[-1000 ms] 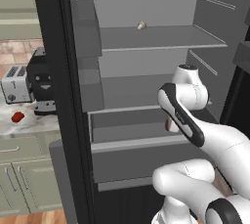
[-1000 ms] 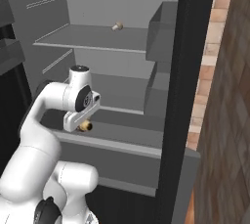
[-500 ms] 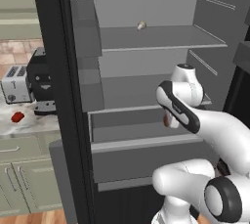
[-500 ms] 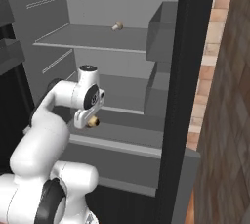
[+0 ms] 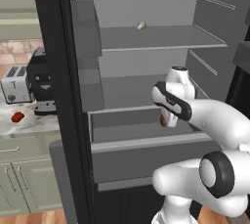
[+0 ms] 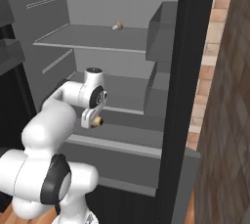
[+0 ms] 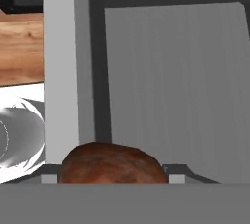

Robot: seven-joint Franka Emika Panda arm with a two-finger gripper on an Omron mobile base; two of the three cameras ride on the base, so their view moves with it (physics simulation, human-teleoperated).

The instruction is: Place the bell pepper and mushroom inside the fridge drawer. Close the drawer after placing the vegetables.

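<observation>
both base views look forward and down into the open fridge (image 5: 146, 61), from left-rear and right-rear, sharing its shelves. hand view looks close into the drawer (image 7: 176, 86).

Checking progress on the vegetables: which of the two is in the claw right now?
The mushroom, brown-capped, gripped in the claw over the open fridge drawer. The red bell pepper lies on the counter by the toaster.

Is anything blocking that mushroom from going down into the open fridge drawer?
Nothing visible does. The gripper holds the mushroom over the fridge drawer, which is pulled out with its top open; the hand view shows bare drawer floor past the mushroom.
</observation>
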